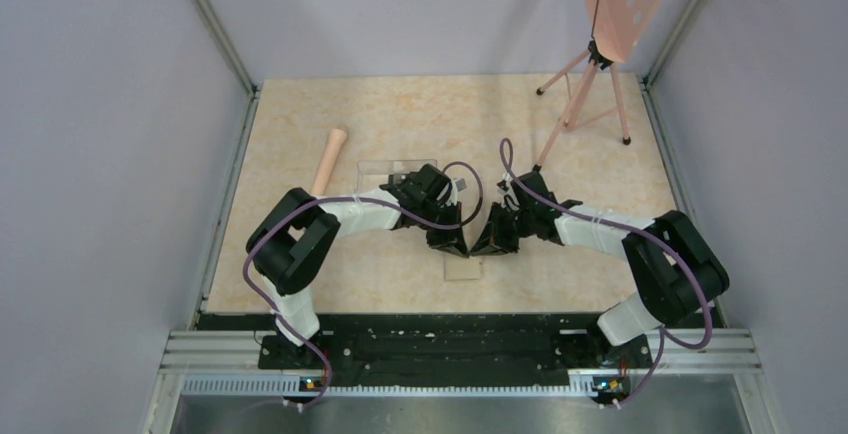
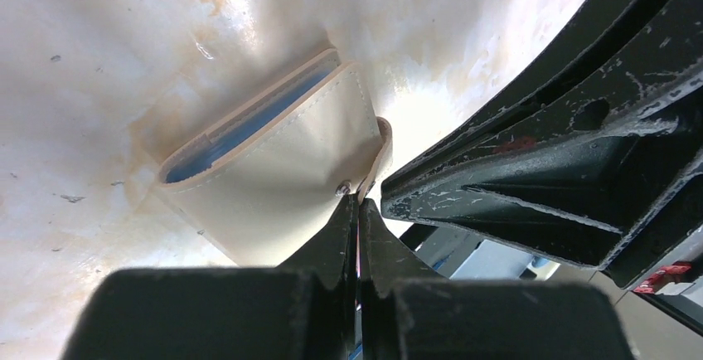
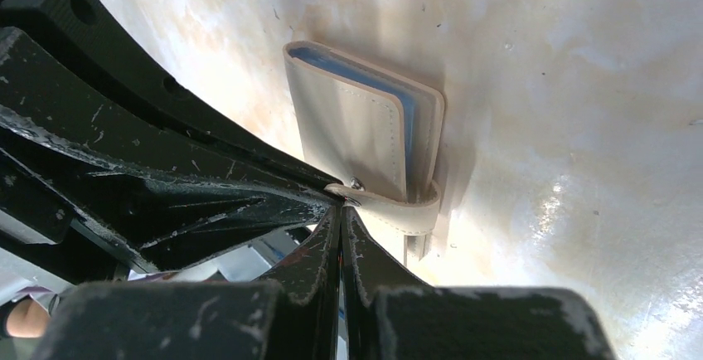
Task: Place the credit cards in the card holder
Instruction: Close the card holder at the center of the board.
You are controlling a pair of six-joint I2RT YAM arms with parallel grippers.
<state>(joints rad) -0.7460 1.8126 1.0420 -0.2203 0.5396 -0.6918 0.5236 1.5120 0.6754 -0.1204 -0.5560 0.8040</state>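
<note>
Jaws clenched on both: your left gripper (image 2: 357, 211) and right gripper (image 3: 341, 215) meet at the clasp edge of the small flat tan folding wallet (image 3: 356, 128), grip unclear. Wallet folded; beige marbled tabletop (image 3: 580, 128) shows past its other edges.

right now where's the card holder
Wrist views, mid-table: the small tan folding card holder sits between the left fingers and right fingers, its snap strap at their tips.

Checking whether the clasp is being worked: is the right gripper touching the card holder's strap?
Touching. The right wrist view shows the tips of the shut right gripper meeting the strap of the card holder at its snap end, with no gap between.
</note>
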